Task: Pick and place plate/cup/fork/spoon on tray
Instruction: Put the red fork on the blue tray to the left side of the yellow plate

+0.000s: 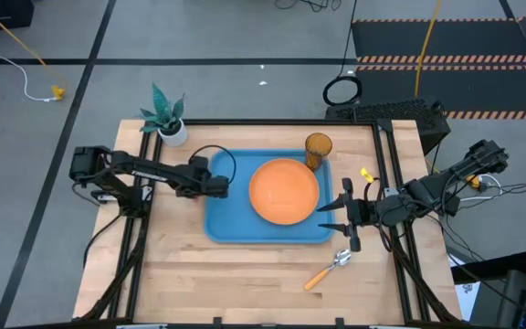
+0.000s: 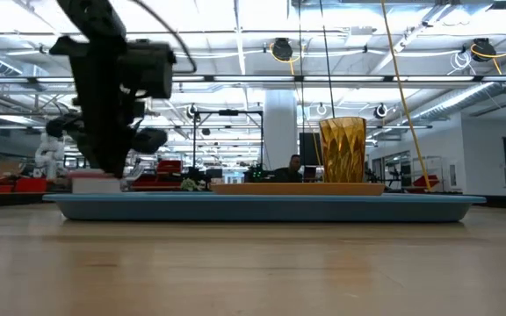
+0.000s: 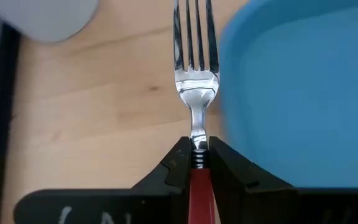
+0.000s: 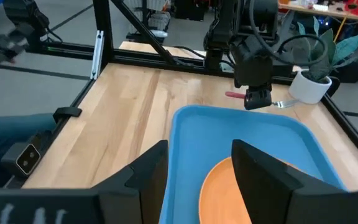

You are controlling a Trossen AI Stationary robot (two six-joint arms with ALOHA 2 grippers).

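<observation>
The blue tray (image 1: 222, 224) lies mid-table. The orange plate (image 1: 284, 190) rests flat on it, and the amber cup (image 1: 318, 146) stands upright at its far right corner. The spoon (image 1: 329, 270) lies on the table near the tray's near right corner. My left gripper (image 1: 217, 185) stands at the tray's left rim, shut on the fork (image 3: 194, 74). The fork's tines point toward the far edge and the white pot. My right gripper (image 1: 341, 212) is open and empty, just right of the tray. My left gripper pinches the fork between its two fingers at the neck (image 3: 197, 155), where the silver head meets the red handle. The fingers come from above, pointing down, and lie across the fork. The fork (image 4: 284, 104) sits level beside the tray's left rim.
A white pot with a green plant (image 1: 167, 123) stands at the table's far left, close beyond the fork's tines. Black frame rails (image 1: 386, 174) run along the table's sides. Bare wood lies along the near edge and left of the tray.
</observation>
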